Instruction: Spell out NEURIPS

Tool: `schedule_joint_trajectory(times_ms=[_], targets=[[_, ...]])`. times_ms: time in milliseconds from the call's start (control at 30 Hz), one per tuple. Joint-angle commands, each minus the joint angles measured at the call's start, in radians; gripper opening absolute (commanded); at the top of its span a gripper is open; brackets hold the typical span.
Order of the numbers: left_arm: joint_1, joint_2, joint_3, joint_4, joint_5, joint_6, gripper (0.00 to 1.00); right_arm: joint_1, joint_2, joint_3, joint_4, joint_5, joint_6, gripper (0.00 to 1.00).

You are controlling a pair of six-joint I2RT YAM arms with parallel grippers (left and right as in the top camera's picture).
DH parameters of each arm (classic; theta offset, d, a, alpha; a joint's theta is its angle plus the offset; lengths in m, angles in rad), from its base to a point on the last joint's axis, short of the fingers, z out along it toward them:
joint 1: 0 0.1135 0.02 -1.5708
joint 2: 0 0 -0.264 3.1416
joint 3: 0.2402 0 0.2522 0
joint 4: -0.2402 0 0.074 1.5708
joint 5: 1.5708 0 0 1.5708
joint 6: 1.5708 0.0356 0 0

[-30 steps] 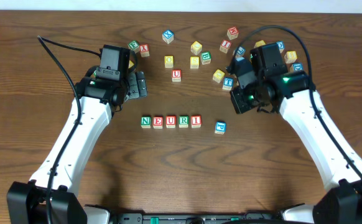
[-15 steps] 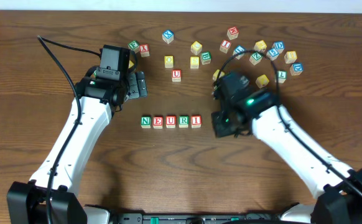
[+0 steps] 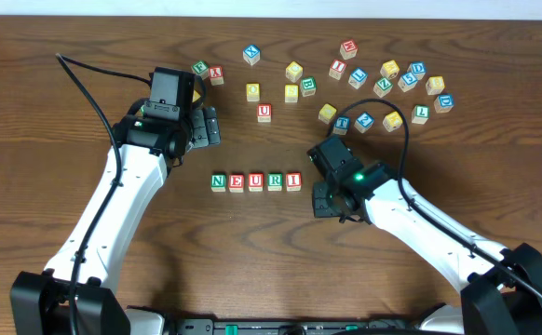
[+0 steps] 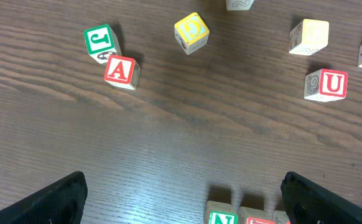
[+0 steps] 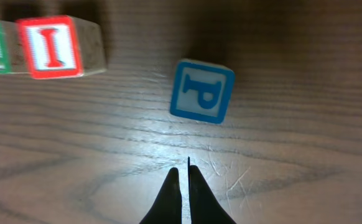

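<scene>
Robotics lab, by every sign: two white jointed machines, the left arm (image 3: pixel 113 200) and the right arm (image 3: pixel 429 228), rise from black mounts at the bottom edge of the overhead view and reach over a dark wood-grain table (image 3: pixel 271 265). A black cable (image 3: pixel 77 73) trails toward the upper left, and a green indicator light (image 3: pixel 357 177) glows on the right arm near the centre. Toy alphabet cubes (image 3: pixel 389 69) lie scattered across the upper right, with a short row of cubes (image 3: pixel 255 181) lined up mid-frame.
</scene>
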Motion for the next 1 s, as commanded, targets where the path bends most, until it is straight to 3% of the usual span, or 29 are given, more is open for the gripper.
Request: schedule_joint_trajectory(times_ms=[0, 267, 967], targets=[[0.002, -0.018, 0.031, 0.000, -0.002, 0.003, 0.98, 0.011, -0.008, -0.037, 0.029, 0.019, 0.057, 0.01], [0.002, -0.018, 0.031, -0.001, -0.002, 0.002, 0.98, 0.011, -0.008, -0.087, 0.060, 0.070, 0.127, 0.01], [0.002, -0.018, 0.031, 0.000, -0.002, 0.002, 0.98, 0.011, 0.055, -0.092, 0.110, 0.090, 0.127, 0.01]])
